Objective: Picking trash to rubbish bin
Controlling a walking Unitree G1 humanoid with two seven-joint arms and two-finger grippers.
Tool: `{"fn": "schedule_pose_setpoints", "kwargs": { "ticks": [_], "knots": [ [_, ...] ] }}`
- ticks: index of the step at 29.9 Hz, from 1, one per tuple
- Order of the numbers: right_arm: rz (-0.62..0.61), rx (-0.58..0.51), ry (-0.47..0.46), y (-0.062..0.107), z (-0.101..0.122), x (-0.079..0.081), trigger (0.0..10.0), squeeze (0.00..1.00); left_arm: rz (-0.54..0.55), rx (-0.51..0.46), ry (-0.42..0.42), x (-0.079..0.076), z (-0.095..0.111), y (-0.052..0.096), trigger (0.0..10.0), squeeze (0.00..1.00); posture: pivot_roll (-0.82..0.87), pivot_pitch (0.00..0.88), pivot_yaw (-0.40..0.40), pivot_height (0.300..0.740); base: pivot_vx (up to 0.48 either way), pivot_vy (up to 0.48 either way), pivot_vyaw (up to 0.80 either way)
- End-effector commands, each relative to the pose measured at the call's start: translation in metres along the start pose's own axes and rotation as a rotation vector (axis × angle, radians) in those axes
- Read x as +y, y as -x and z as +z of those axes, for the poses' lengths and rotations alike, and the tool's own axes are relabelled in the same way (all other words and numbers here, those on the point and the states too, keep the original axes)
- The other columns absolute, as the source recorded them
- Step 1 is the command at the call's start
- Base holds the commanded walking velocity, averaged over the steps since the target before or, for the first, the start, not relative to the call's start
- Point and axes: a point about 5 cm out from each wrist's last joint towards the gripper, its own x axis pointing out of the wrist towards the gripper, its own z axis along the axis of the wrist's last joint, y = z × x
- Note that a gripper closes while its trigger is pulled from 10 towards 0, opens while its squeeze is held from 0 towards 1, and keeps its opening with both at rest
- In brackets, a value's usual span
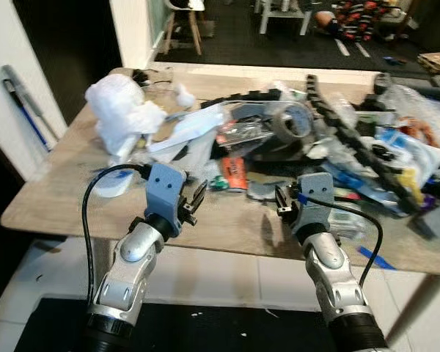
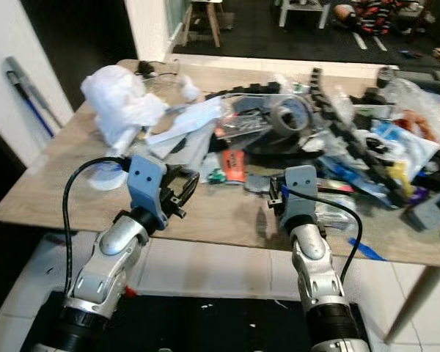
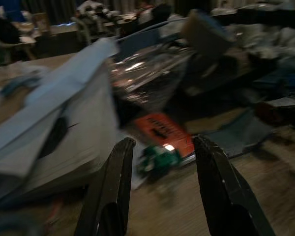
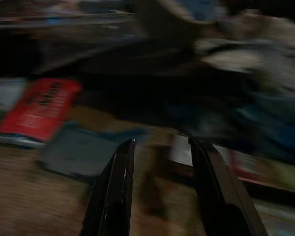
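Wooden table (image 1: 51, 198) fully littered; left gripper (image 3: 160, 189) and right gripper (image 4: 160, 184) fingers apart, empty, nothing binned.

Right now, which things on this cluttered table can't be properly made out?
- Orange packet: print unreadable, left wrist view blurred.
- Small green item: identity unclear, dark and blurred.
- Grey flat piece: smeared by blur in the right wrist view.
- Grey box: cut off by the picture's edge.
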Motion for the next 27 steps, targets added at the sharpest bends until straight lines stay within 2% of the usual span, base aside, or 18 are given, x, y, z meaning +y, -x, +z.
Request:
{"fn": "schedule_pose_setpoints", "kwargs": {
  "ticks": [1,2,3,10,18,19,20,21,22,27],
  "knots": [
    [0.017,0.013,-0.026,0.001,-0.003,0.002,10.0,0.15,-0.004,0.024,0.003,-0.001,-0.005,0.002,10.0,0.00,-0.05,0.114,-0.013,0.740,0.000,0.000,0.00],
    [0.030,0.005,-0.040,0.001,-0.002,0.003,10.0,0.15,-0.005,0.023,0.003,-0.001,-0.005,0.002,10.0,0.00,-0.05,0.114,-0.013,0.740,0.000,0.000,0.00],
    [0.041,0.001,-0.047,0.002,-0.001,0.004,10.0,1.00,-0.008,0.021,0.002,-0.001,-0.005,0.002,10.0,0.00,-0.05,0.116,-0.013,0.740,0.000,0.000,0.00],
    [0.076,0.000,-0.080,0.002,-0.001,0.006,10.0,1.00,-0.044,0.006,-0.009,-0.005,-0.002,0.001,10.0,0.00,-0.04,0.122,-0.015,0.740,0.000,0.000,0.00],
    [0.076,0.073,-0.125,-0.008,-0.010,0.003,10.0,1.00,-0.055,-0.001,-0.012,-0.008,-0.001,-0.001,10.0,0.00,-0.04,0.135,-0.008,0.740,0.000,0.000,0.00],
    [0.063,0.093,-0.151,-0.011,-0.014,0.002,10.0,0.78,-0.062,-0.011,-0.011,-0.009,0.001,-0.002,10.0,0.00,-0.04,0.138,-0.005,0.740,0.000,0.000,0.00],
    [0.061,0.098,-0.160,-0.012,-0.015,0.001,10.0,0.78,-0.065,-0.015,-0.011,-0.009,0.001,-0.002,10.0,0.00,-0.04,0.138,-0.005,0.740,0.000,0.000,0.00],
    [0.059,0.102,-0.174,-0.014,-0.016,0.001,10.0,0.06,-0.075,-0.018,-0.012,-0.010,0.002,-0.003,10.0,0.00,-0.04,0.139,-0.002,0.740,0.000,0.000,0.00],
    [0.057,0.106,-0.193,-0.016,-0.016,0.000,10.0,0.00,-0.087,-0.023,-0.015,-0.011,0.003,-0.003,10.0,0.00,-0.04,0.141,0.001,0.740,0.000,0.000,0.00],
    [0.060,0.144,-0.247,-0.028,-0.019,0.000,10.0,0.00,-0.138,-0.024,-0.029,-0.016,0.004,-0.004,10.0,0.00,-0.03,0.149,0.006,0.740,0.000,0.000,0.00]
  ]
}}
